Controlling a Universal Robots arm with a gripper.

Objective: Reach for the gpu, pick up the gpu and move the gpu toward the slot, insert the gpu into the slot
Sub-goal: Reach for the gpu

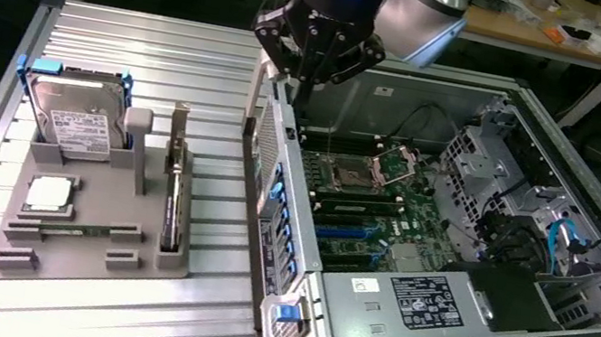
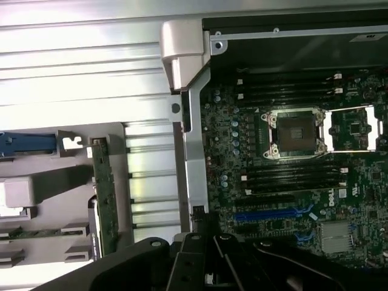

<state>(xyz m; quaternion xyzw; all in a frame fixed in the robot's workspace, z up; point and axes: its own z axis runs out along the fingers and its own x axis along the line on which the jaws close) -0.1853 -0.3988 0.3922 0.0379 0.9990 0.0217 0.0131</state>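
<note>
The gpu point(image 1: 175, 193) stands on its long edge in a grey holder point(image 1: 77, 259) on the table, with its silver bracket point(image 1: 179, 123) pointing up. In the wrist view the gpu point(image 2: 104, 194) is a thin green strip seen edge-on. My gripper point(image 1: 300, 86) hangs above the far end of the computer case's side wall, up and to the exterior view's right of the gpu and well apart from it. Its fingers meet at the tips with nothing between them. The gripper's dark body point(image 2: 212, 254) fills the near edge of the wrist view. Blue slots point(image 2: 267, 213) lie on the motherboard point(image 1: 385, 210).
The holder also carries a silver hard drive point(image 1: 76, 124), a square processor chip point(image 1: 50, 194) and a short memory stick point(image 1: 82, 230). The open case point(image 1: 411, 311) holds a drive cage point(image 1: 485, 163), cables and a power supply. A workbench runs along the back.
</note>
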